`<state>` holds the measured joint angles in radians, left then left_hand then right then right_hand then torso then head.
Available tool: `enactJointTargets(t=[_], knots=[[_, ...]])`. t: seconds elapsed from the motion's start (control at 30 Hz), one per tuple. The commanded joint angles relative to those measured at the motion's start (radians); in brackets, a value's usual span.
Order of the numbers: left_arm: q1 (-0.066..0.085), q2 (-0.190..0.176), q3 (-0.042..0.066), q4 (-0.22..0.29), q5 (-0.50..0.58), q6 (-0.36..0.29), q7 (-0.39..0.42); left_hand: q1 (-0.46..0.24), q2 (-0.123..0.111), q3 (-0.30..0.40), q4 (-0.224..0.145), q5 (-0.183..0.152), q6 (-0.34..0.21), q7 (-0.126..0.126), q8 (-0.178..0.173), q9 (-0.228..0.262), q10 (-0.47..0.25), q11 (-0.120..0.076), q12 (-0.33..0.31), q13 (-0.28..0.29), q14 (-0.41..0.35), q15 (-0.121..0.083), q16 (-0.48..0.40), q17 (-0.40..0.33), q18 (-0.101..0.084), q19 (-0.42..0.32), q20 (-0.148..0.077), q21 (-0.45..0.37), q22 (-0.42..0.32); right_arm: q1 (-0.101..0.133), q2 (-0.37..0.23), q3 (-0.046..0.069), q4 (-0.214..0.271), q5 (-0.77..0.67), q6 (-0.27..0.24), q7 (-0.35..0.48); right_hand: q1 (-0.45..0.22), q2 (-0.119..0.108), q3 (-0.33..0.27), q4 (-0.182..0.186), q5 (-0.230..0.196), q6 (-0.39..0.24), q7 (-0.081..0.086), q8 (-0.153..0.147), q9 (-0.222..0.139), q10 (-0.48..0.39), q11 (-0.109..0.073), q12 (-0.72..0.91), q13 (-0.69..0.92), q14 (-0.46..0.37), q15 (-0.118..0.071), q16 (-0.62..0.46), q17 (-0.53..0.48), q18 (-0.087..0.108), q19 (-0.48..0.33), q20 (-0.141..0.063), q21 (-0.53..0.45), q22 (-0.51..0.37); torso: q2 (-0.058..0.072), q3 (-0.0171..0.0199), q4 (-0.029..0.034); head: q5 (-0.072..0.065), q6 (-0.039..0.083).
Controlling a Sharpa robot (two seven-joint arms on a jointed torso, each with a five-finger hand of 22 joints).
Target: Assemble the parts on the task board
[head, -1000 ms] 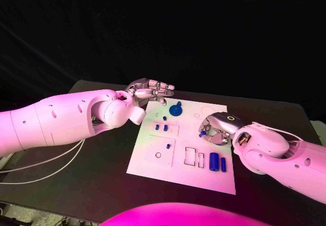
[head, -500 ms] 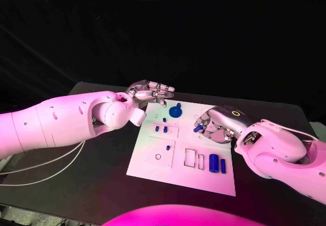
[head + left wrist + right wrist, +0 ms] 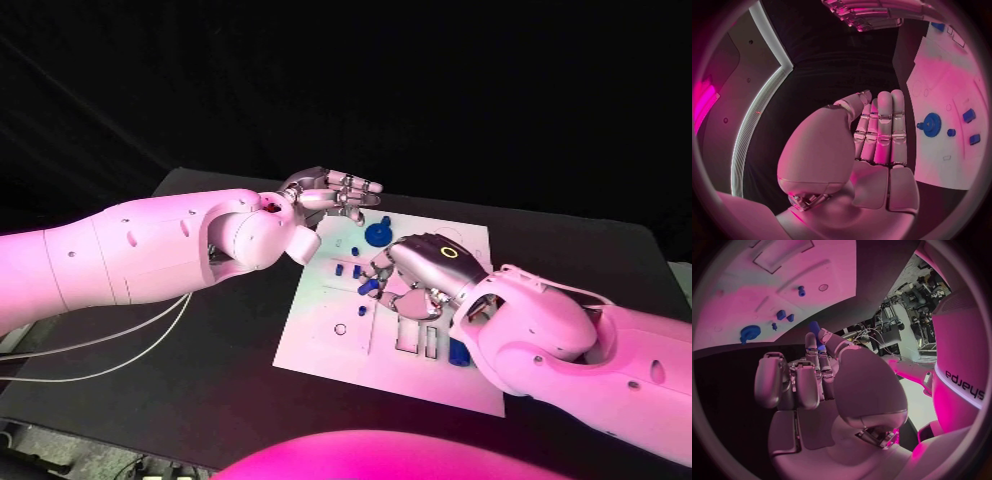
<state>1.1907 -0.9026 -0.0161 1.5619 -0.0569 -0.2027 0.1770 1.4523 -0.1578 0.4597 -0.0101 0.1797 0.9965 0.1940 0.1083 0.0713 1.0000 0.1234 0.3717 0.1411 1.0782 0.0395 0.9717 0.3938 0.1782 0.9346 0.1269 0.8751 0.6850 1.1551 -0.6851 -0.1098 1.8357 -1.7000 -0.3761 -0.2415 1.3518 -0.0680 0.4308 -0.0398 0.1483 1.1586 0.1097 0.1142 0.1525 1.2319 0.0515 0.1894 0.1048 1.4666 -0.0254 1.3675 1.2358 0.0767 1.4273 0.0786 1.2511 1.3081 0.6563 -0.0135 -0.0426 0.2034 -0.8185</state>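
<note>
White board: the task board lies flat on the black table, between the two hands and partly under the right one.
Right hand: the right hand is over the middle of the board, fingers curled downward. In the right wrist view a small blue part sits pinched between its thumb and a fingertip; the other fingers are bent in beside it.
Left hand: the left hand hovers at the far edge of the board, away from the right hand. In the left wrist view its fingers stand straight and close together, the thumb beside them, and nothing is in it.
Blue gear: a round toothed part lies on the board just beside the left hand, on the side toward the right hand.
Small blue pieces: two short pieces stand on the board between the hands, close to the right hand's fingertips.
Long blue piece: a longer part lies on the board under the right wrist, partly hidden by the arm.
Cut-outs: rectangular outlines are on the board just below the right hand; a small ring is marked to the side of them.
</note>
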Motion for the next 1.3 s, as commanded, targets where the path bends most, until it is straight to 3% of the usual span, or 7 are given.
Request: enactJointTargets(t=[0.03, 0.27, 0.47, 0.63, 0.8, 1.3], knots=[[0.001, 0.006, 0.001, 0.001, 0.002, 0.020, 0.004, -0.009, 0.005, 0.000, -0.003, 0.001, -0.007, 0.000, 0.004, 0.001, -0.005, 0.000, 0.005, 0.001, -0.001, 0.002, 0.002, -0.001, 0.007, -0.002, 0.002, 0.004, 0.001, -0.019, 0.032, -0.004, -0.025, 0.003, -0.005, 0.025, -0.004, -0.004, 0.007, 0.001, 0.000, 0.002, 0.008, 0.003, 0.015, -0.005, 0.000, -0.006, -0.002, 0.044, 0.000, 0.001, -0.001, -0.008, -0.001, 0.001, -0.003, 0.123, 0.000, -0.0010, -0.0002, 0.009, -0.003], [0.001, 0.014, 0.001, -0.001, 0.002, 0.020, 0.004, -0.009, 0.005, -0.001, -0.003, 0.000, -0.008, 0.000, 0.005, 0.001, -0.006, 0.000, 0.006, 0.001, -0.001, 0.002, 0.002, -0.001, 0.006, -0.002, 0.002, 0.003, 0.001, -0.065, 0.103, -0.011, -0.101, 0.005, 0.010, 0.040, -0.005, -0.004, 0.009, 0.002, 0.003, 0.001, 0.009, 0.003, 0.015, -0.005, 0.001, -0.008, -0.002, 0.044, 0.001, 0.002, 0.000, -0.007, -0.002, 0.002, -0.005, 0.123, 0.001, -0.0005, -0.0016, 0.022, -0.008], [0.001, 0.016, 0.001, -0.001, 0.002, 0.016, 0.007, -0.009, 0.005, -0.001, -0.003, 0.000, -0.008, 0.000, 0.005, 0.001, -0.006, 0.000, 0.006, 0.001, -0.001, 0.002, 0.002, -0.001, 0.006, -0.002, 0.002, 0.003, 0.001, -0.086, 0.142, -0.018, -0.148, 0.005, 0.024, 0.046, -0.006, -0.003, 0.010, 0.002, 0.004, 0.001, 0.009, 0.002, 0.015, -0.005, 0.001, -0.009, -0.002, 0.044, 0.001, 0.002, 0.000, -0.007, -0.002, 0.002, -0.005, 0.123, 0.001, 0.0006, -0.0018, 0.033, -0.014], [0.001, 0.016, 0.001, -0.001, 0.002, 0.015, 0.008, -0.010, 0.005, -0.001, -0.003, 0.000, -0.007, 0.000, 0.005, 0.001, -0.006, 0.000, 0.007, 0.002, -0.002, 0.002, 0.002, -0.001, 0.006, -0.002, 0.002, 0.003, 0.001, -0.101, 0.164, -0.023, -0.183, 0.004, 0.040, 0.046, -0.006, -0.003, 0.010, 0.002, 0.005, 0.001, 0.010, 0.002, 0.015, -0.005, 0.001, -0.009, -0.002, 0.044, 0.001, 0.002, 0.000, -0.007, -0.003, 0.002, -0.007, 0.122, 0.001, 0.0006, -0.0010, 0.034, -0.020], [0.001, 0.018, 0.001, -0.001, 0.002, 0.014, 0.008, -0.010, 0.005, -0.001, -0.003, 0.001, -0.007, 0.000, 0.005, 0.001, -0.006, 0.000, 0.007, 0.002, -0.002, 0.002, 0.002, -0.001, 0.006, -0.002, 0.002, 0.003, 0.001, -0.110, 0.176, -0.024, -0.202, 0.003, 0.047, 0.046, -0.007, -0.003, 0.011, 0.002, 0.006, 0.000, 0.010, 0.002, 0.015, -0.005, 0.002, -0.010, -0.002, 0.044, 0.001, 0.001, 0.000, -0.007, -0.003, 0.002, -0.008, 0.122, 0.001, 0.0003, -0.0048, 0.037, -0.022], [0.002, 0.018, 0.001, 0.000, 0.002, 0.015, 0.006, -0.010, 0.005, -0.001, -0.003, 0.001, -0.007, 0.000, 0.005, 0.001, -0.006, 0.000, 0.007, 0.002, -0.002, 0.002, 0.002, -0.001, 0.006, -0.002, 0.002, 0.003, 0.001, -0.117, 0.189, -0.029, -0.218, 0.002, 0.066, 0.044, -0.008, -0.003, 0.012, 0.002, 0.007, 0.000, 0.010, 0.002, 0.015, -0.004, 0.002, -0.011, -0.002, 0.044, 0.002, 0.002, 0.000, -0.007, -0.003, 0.003, -0.008, 0.122, 0.000, 0.0010, -0.0019, 0.036, -0.032]])
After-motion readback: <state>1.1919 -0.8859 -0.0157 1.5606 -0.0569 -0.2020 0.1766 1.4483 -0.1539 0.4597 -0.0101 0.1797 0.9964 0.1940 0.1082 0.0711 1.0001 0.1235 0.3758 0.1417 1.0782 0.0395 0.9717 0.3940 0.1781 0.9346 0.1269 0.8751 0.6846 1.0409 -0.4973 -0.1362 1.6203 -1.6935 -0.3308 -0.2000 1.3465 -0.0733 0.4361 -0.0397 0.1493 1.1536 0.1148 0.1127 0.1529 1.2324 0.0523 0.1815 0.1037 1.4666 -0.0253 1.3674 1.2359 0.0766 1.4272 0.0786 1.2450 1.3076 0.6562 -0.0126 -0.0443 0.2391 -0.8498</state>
